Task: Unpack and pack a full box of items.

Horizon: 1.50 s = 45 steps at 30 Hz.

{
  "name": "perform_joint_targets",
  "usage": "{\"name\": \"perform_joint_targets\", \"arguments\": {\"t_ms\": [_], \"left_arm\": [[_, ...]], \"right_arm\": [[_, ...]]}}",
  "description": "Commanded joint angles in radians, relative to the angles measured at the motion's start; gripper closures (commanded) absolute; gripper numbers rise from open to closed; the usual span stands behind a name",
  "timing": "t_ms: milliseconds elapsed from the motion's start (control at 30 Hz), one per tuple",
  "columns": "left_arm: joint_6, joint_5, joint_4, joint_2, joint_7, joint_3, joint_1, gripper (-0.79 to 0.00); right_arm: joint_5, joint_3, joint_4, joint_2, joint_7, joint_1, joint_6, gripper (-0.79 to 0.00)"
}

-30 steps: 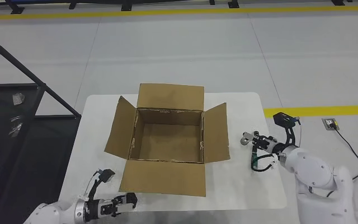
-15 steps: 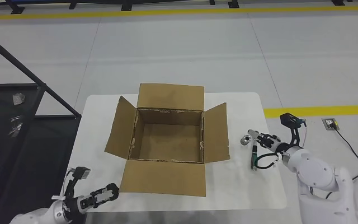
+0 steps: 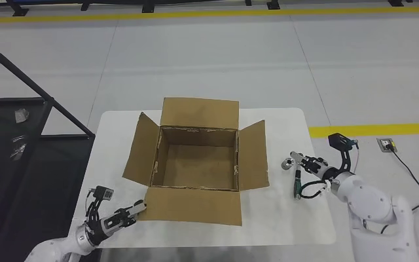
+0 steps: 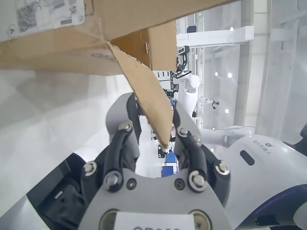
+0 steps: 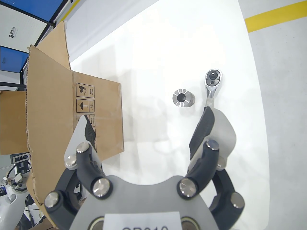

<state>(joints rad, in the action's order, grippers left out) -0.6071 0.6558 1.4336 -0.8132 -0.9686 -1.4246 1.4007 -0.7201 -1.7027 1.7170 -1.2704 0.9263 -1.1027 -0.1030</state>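
An open cardboard box stands mid-table with all flaps folded out and a bare floor inside. My left gripper is at the left corner of the near flap. In the left wrist view that gripper is closing, with the flap's corner between its fingers. My right gripper is open and low over the table to the right of the box. A silver socket stands just ahead of it. A ratchet wrench lies beside the socket, its handle running under one finger.
From above, the socket and wrench lie on the white table between the right flap and my right gripper. A black rack stands off the table's left side. The table's right edge runs under the right arm's wrist.
My left gripper swung from the table's near edge out to the left, then up to the near flap's left corner. The right arm shifted slightly right and now holds still.
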Motion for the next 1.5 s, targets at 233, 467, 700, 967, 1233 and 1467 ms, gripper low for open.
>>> {"name": "perform_joint_targets", "arguments": {"t_ms": [233, 467, 700, 967, 1233, 1467], "left_arm": [[-0.011, 0.015, -0.024, -0.007, 0.022, -0.028, 0.009, 0.000], [-0.020, 0.027, -0.033, -0.010, 0.020, -0.059, 0.030, 0.000], [-0.019, 0.040, -0.054, -0.015, 0.028, -0.079, 0.043, 0.000], [-0.017, 0.028, -0.076, -0.022, 0.024, -0.083, 0.041, 0.000], [-0.001, 0.011, -0.084, -0.034, 0.037, -0.060, 0.025, 0.000], [-0.010, -0.006, -0.097, -0.046, 0.031, -0.029, 0.002, 0.000]], "right_arm": [[0.018, 0.020, -0.022, 0.010, -0.013, 0.013, 0.007, -0.785], [0.026, 0.034, -0.039, 0.017, -0.017, 0.027, 0.009, -0.785], [0.032, 0.050, -0.047, 0.024, -0.022, 0.038, 0.006, -0.785], [-0.085, 0.090, -0.082, 0.036, 0.015, 0.064, -0.047, -0.785], [-0.256, 0.165, -0.142, 0.045, 0.097, 0.113, -0.112, -0.785], [-0.390, 0.223, -0.201, 0.050, 0.189, 0.169, -0.156, -0.785]]}}
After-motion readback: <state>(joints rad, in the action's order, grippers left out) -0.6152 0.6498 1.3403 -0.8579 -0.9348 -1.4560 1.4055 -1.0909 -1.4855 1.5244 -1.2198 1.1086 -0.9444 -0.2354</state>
